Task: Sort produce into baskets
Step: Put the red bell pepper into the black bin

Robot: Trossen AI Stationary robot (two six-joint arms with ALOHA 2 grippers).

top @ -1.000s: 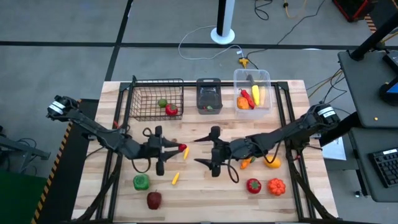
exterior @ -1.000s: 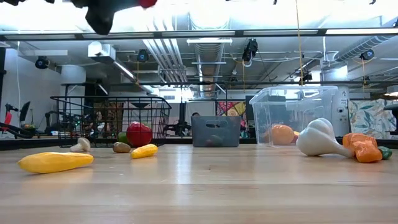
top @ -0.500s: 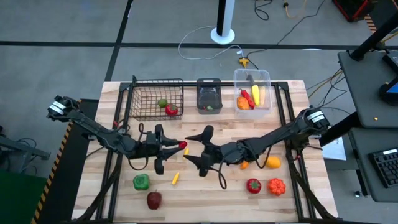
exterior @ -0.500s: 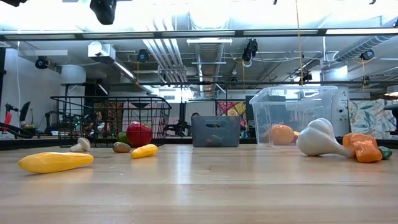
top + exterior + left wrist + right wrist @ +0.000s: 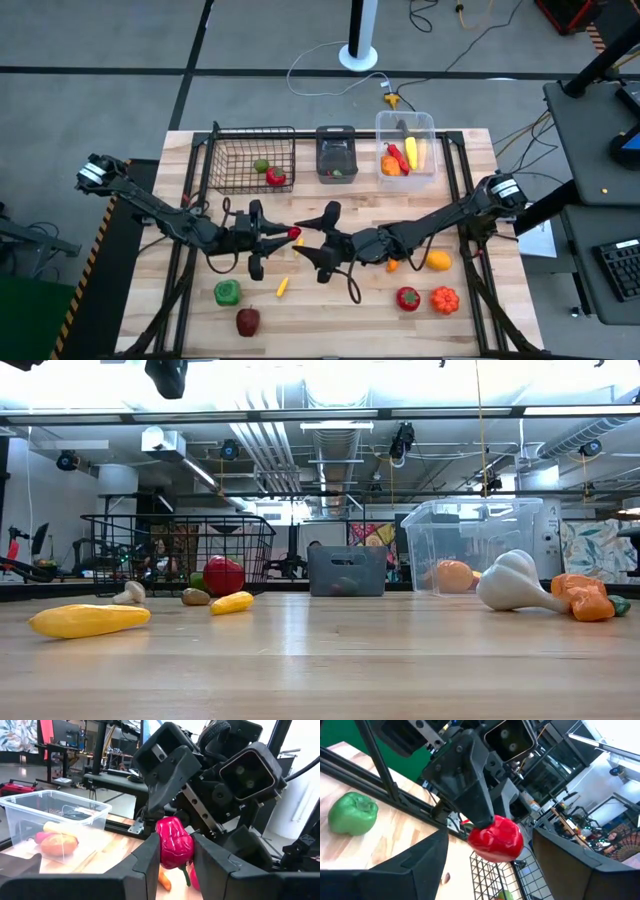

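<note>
A red pepper [image 5: 294, 236] hangs above the table's middle with my left gripper [image 5: 286, 237] shut on it. My right gripper [image 5: 313, 240] faces it from the right, open. Its two fingers stand wide on either side of the red pepper [image 5: 496, 839] without touching it. At the far edge stand a black wire basket [image 5: 250, 160], a dark grey bin [image 5: 336, 153] and a clear tub [image 5: 405, 145], each with some produce inside. More produce lies loose on the table. My left gripper pinches the red pepper by its two sides [image 5: 174, 842] between its two fingers [image 5: 150, 857]. The fingers lie level and come from the table's left. The pepper is lifted clear of the table.
Loose on the near half lie a green pepper [image 5: 227, 292], a dark red apple [image 5: 247, 321], a small yellow piece [image 5: 282, 287], a red fruit [image 5: 407, 298], an orange pumpkin [image 5: 444, 299] and an orange-yellow fruit [image 5: 437, 261]. A white garlic [image 5: 515, 582] lies at the right.
My right gripper has gone toward the table's left, up to the held pepper, and rolled at the wrist; its fingers now stand around the pepper. My left gripper has tipped a little, and the pepper has left the top of the low view.
</note>
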